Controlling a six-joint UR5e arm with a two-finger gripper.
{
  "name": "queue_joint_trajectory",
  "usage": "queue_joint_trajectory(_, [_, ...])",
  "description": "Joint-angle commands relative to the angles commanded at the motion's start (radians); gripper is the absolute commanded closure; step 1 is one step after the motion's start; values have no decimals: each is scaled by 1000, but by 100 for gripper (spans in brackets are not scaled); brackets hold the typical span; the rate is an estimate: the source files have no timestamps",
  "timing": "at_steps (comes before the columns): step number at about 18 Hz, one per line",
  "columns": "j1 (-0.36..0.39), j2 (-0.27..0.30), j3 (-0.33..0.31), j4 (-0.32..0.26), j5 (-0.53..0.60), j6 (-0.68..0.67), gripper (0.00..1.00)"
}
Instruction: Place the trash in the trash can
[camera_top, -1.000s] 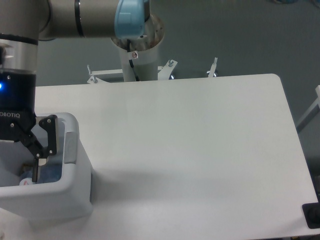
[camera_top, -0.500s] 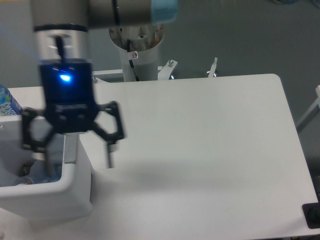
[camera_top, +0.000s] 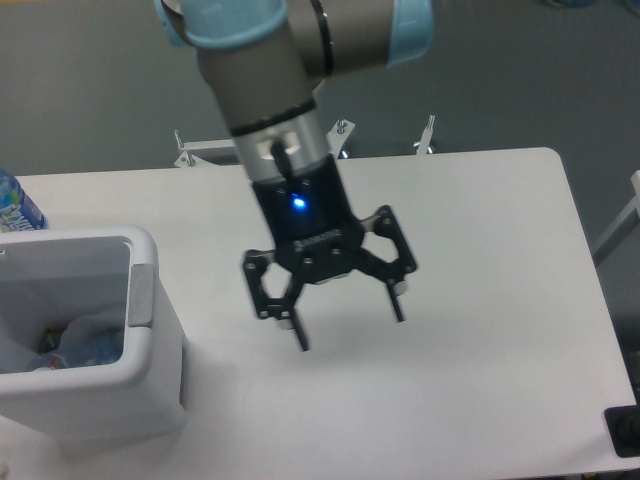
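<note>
The white trash can (camera_top: 150, 345) stands at the table's left front, with a grey panel on its right wall. Inside it lies the trash: a clear bluish bottle (camera_top: 90, 345) and a bit of white paper at the bottom, partly hidden by the can's walls. My gripper (camera_top: 350, 325) hangs over the middle of the table, well to the right of the can. It is open, fingers spread wide, with nothing between them.
A bottle with a blue-and-white label (camera_top: 15, 205) stands at the far left behind the can. The arm's white base post (camera_top: 275, 135) rises behind the table's back edge. A black object (camera_top: 625, 430) sits at the front right corner.
The gripper left the trash can and swung right to the table's middle, open and empty. The labelled bottle behind the can came into view.
</note>
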Motion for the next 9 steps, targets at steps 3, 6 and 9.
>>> queue_joint_trajectory(3, [83,60,-6,-256,-2,255,0])
queue_joint_trajectory(6, [161,103,-12,-385,-8,433,0])
queue_joint_trajectory(9, [230,130,-17,-430,-15,533,0])
